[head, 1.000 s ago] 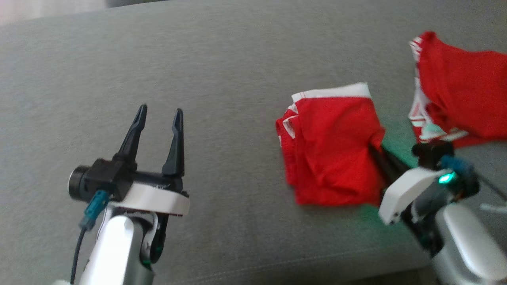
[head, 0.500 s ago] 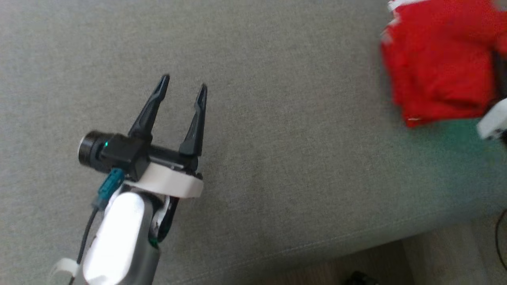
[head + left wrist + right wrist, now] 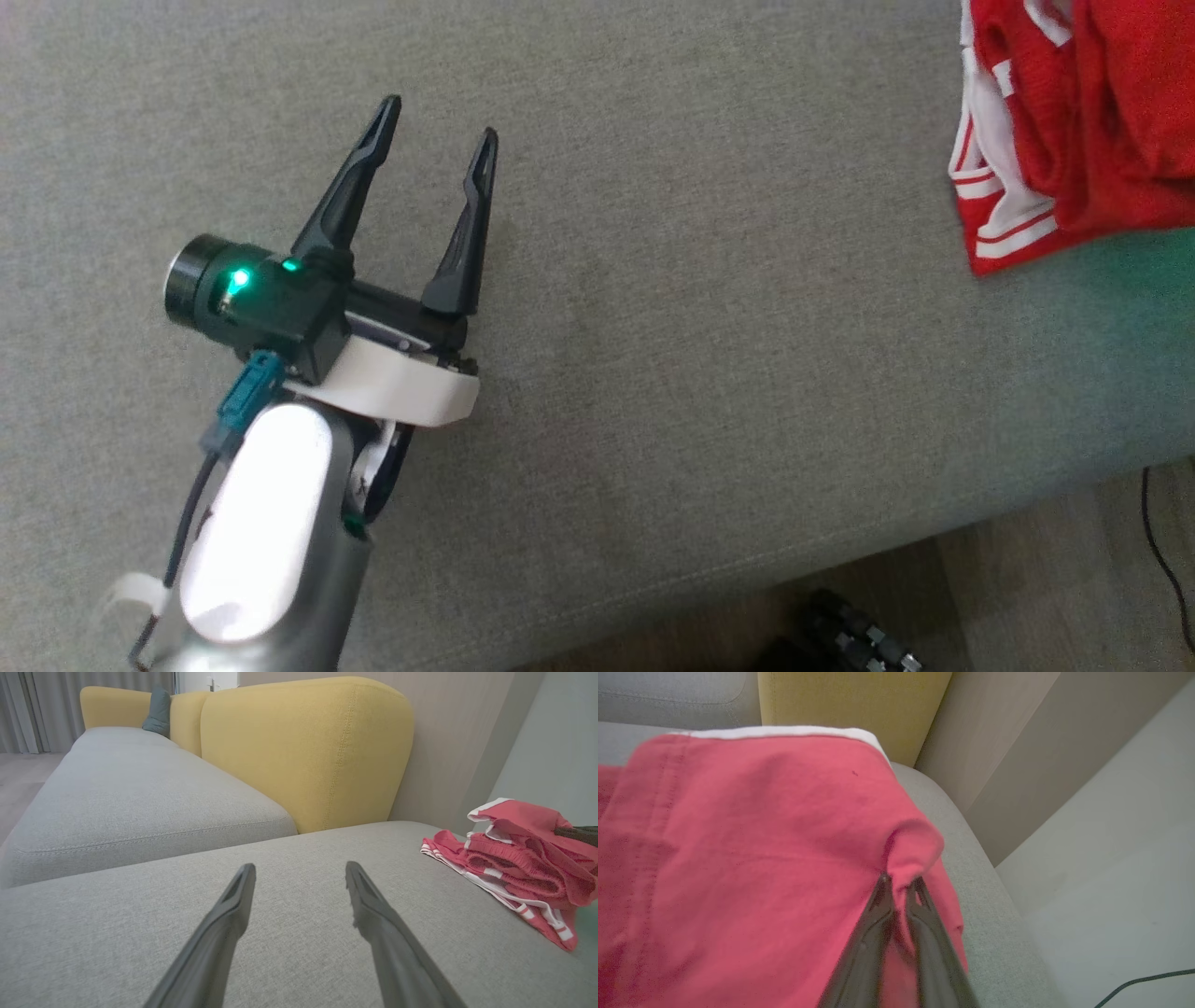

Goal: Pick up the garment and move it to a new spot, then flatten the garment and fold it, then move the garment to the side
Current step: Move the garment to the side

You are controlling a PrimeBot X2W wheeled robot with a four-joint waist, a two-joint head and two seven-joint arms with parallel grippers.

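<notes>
Our right fingers (image 3: 871,938), nearly pressed together, pinch a fold of the red garment (image 3: 738,858); our left fingers (image 3: 464,233) stand spread and empty above the sofa (image 3: 700,327). We judge this the move-aside step; next, a clean release. In the left wrist view the garment lies at right, long axis slanting toward the lower right corner, striped edge nearest.

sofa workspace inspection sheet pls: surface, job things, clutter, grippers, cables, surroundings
surface: grey sofa cushion, plain woven fabric
job's things: red garment at the cushion's right end
clutter: striped red cloth heaped with it
grippers: left gripper open over the cushion; right gripper shut on a fold of the red garment
cables: black cable on the floor; dark lead along the left forearm
surroundings: yellow backrest, pale wall
</notes>
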